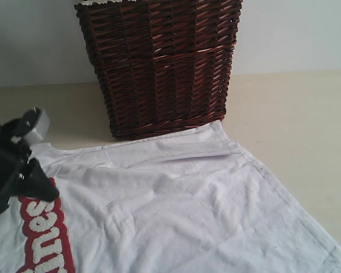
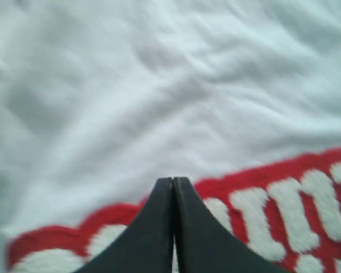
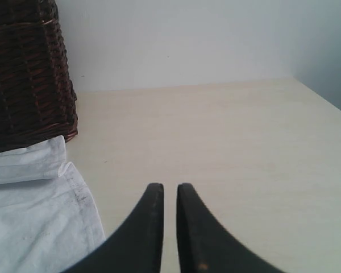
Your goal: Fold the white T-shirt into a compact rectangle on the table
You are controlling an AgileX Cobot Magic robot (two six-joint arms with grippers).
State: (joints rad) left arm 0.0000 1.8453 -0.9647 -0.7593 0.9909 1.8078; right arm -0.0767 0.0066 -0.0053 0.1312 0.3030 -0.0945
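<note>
White shirt point(image 1: 176, 210) lies wrinkled on desk point(image 3: 227, 142), by brown basket point(image 1: 159, 62). My left jaws pressed tight together over red band point(image 2: 256, 177). My right jaws nearly closed, thin gap, holding nothing, over bare desk beside shirt.

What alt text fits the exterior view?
A white T-shirt lies spread and wrinkled on a cream table, a red band with white letters at lower left. The left arm's black fingers, closed, sit at that band; a dark wicker basket stands behind the shirt against a pale wall.
</note>
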